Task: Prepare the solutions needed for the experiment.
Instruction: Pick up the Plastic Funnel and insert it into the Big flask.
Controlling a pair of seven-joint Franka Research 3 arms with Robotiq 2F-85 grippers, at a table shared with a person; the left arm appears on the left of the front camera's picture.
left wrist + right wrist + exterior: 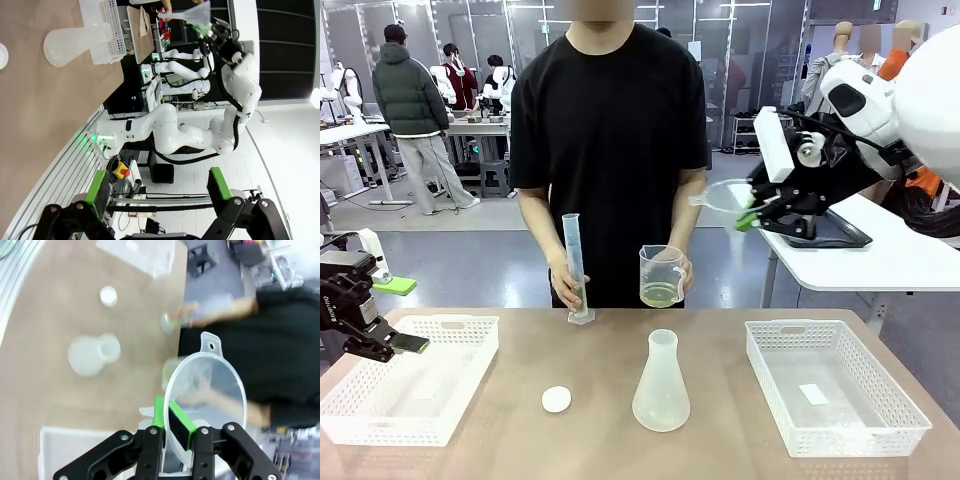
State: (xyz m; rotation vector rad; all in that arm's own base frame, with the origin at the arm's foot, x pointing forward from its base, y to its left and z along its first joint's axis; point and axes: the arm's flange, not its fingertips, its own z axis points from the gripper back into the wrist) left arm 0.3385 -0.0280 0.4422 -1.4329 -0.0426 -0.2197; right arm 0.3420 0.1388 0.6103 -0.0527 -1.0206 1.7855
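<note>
In the centre of the front view, the pale yellow solution (660, 295) lies in the bottom of a clear beaker (661, 262). The person's hand (682, 272) holds it above the far edge of the tabletop (520, 440). The other hand (563, 285) steadies a graduated cylinder (574, 255). At upper right, the right gripper (748, 216) has its fingers pinching the rim of a clear funnel (722, 195). At lower left, the left gripper (157, 186) has its fingers spread and empty, near a white basket (410, 385).
</note>
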